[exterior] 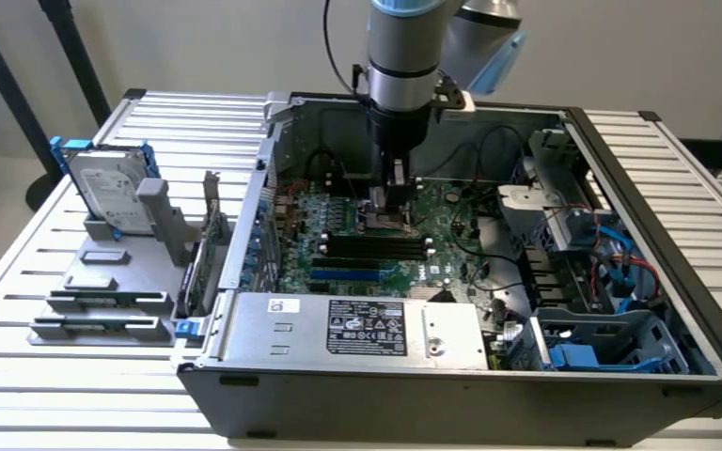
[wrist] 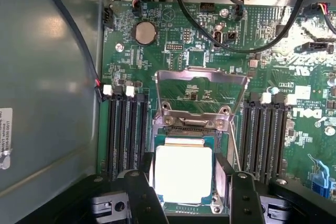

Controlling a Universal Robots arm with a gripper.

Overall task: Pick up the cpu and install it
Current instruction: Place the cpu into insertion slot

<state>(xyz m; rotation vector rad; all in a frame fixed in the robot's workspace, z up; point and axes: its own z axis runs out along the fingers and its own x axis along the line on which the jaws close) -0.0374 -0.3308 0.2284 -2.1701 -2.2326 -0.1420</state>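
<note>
The cpu point(wrist: 184, 174), a small square chip with a bright silver top, sits between my two black fingers point(wrist: 146, 184), which press against its opposite sides. My gripper point(wrist: 185, 170) is shut on it. It hangs level, right over the motherboard socket point(wrist: 224, 195), whose metal load plate point(wrist: 202, 95) stands flipped open behind it. In the exterior view the gripper point(exterior: 387, 216) points straight down into the open computer case, low over the middle of the green motherboard point(exterior: 449, 235).
Long black memory slots point(wrist: 126, 135) flank the socket on both sides. Black cables point(wrist: 210, 30) loop over the board. A grey power supply point(exterior: 349, 329) lies at the case front. A hard drive in a blue bracket point(exterior: 108, 193) stands outside, at the exterior view's left.
</note>
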